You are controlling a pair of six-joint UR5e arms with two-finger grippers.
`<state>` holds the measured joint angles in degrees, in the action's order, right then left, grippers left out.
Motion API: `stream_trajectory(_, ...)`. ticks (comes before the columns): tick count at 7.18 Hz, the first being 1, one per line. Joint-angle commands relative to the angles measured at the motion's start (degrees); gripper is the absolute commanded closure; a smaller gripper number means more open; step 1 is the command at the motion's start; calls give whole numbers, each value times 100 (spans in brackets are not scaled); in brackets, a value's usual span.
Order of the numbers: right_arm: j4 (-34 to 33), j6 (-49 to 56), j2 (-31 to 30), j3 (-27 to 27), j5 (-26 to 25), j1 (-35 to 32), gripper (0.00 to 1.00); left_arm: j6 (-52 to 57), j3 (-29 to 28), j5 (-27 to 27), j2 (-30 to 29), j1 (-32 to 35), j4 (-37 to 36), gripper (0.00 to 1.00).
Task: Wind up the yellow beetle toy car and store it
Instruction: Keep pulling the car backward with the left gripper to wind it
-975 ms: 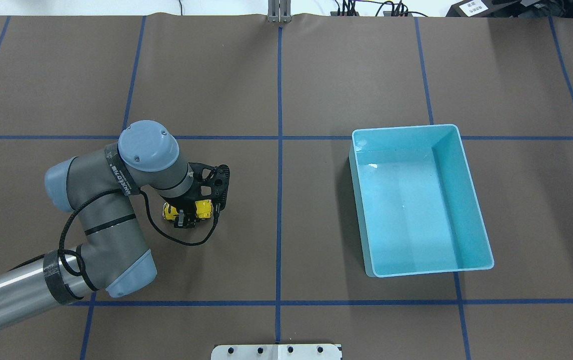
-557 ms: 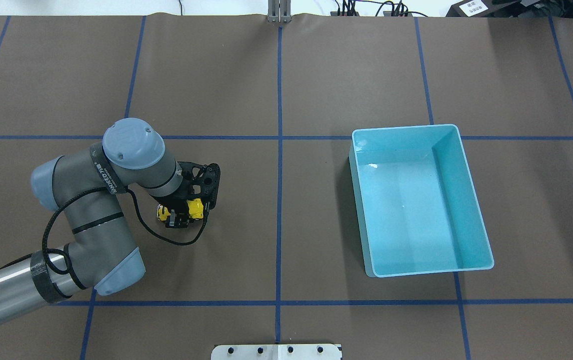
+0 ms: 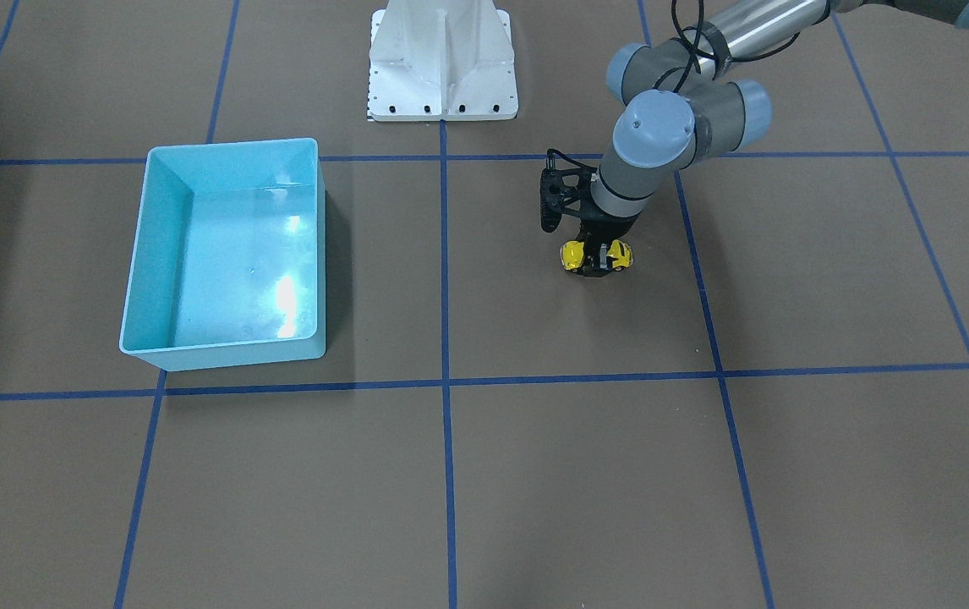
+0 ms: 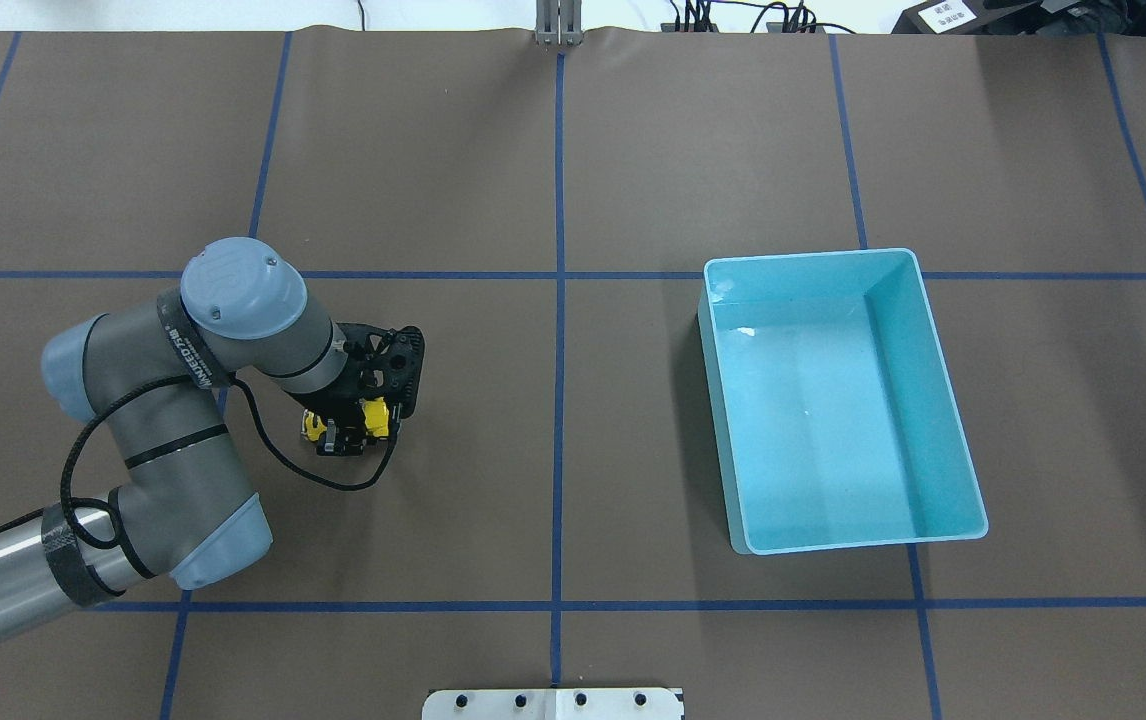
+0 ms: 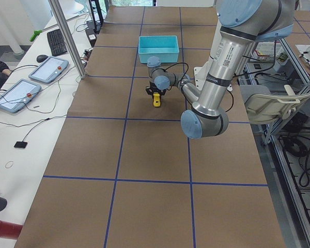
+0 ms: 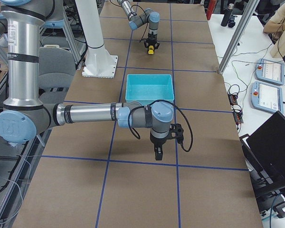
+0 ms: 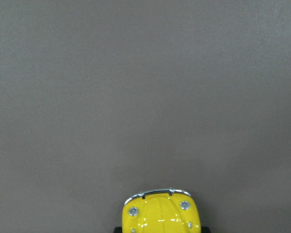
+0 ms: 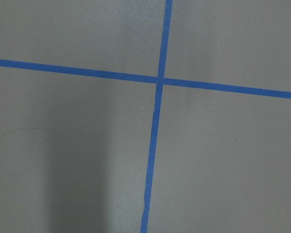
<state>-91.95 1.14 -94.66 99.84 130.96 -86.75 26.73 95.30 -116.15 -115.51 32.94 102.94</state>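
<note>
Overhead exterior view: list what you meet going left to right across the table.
left arm → car → centre tape line → bin

The left pincer (image 4: 343, 437), clamped across the yellow beetle toy car (image 4: 375, 416), has slid toward the robot's left over the tabletop (image 4: 553, 480). The car has gone with it and now sits farther from the light blue bin (image 4: 803, 256). The elbow and wrist joints have drawn back the same way.
</note>
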Motion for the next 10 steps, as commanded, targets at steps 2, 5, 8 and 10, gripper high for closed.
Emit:
stream_trajectory(2, 526, -9, -18, -165, 0, 0, 0, 8, 67, -153, 160, 108, 51, 100)
stream_trajectory(5, 643, 0, -18, -220, 9, 0, 0, 8, 146, -153, 283, 116, 77, 100)
stream_trajectory(8, 643, 0, -26, -220, 17, 0, 0, 8, 147, -153, 372, 125, 209, 100)
stream_trajectory(10, 643, 0, -18, -220, 17, 0, 0, 8, 147, -162, 380, 125, 209, 100)
